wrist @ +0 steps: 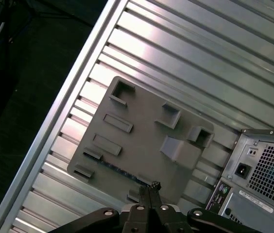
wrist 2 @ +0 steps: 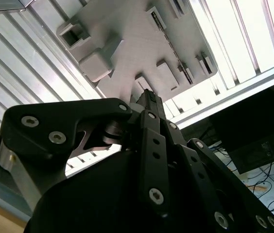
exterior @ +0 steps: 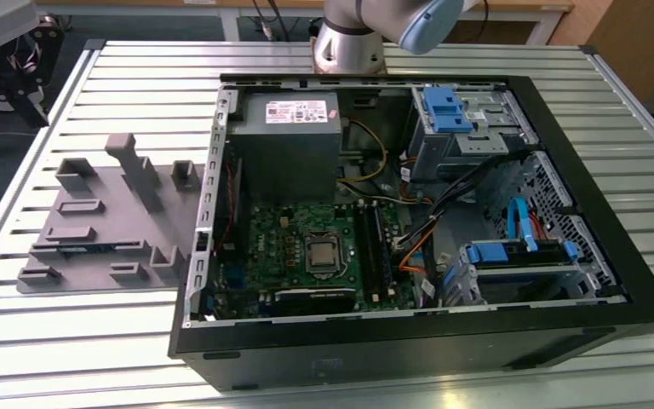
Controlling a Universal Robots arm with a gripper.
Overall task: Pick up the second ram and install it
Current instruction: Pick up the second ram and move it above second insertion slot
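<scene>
1. A ribbed metal worktop [exterior: 134,77] carries an open computer case [exterior: 418,341]. On the exterior view's left of the case lies a grey fixture tray [exterior: 106,223].
2. The second ram [exterior: 91,249] sits in a long slot of that tray. In the first wrist view it is a thin blue strip along one side of the tray.
3. My claw [wrist: 152,186] hangs above the tray, well apart from it. Its fingertips are drawn together and it holds nothing.
4. I judge the step in hand to be the approach for the pick. The fingers need to be spread wide enough to straddle the thin board before I reach the slot.
5. The fingers should close across the board's two flat faces, near the middle of its length. That way it should lift level rather than swing from one end.
6. A straight descent seems wise, because raised grey blocks [wrist: 178,150] stand near the slot and a slanted path could clip them.
7. The board looks stiff but thin, so I favour a firm, modest squeeze on its upper edge and a pull in line with the slot.
8. Inside the case, the black slot rails [exterior: 375,247] run beside the green motherboard [exterior: 293,243]. I cannot tell which rail is already filled.
</scene>
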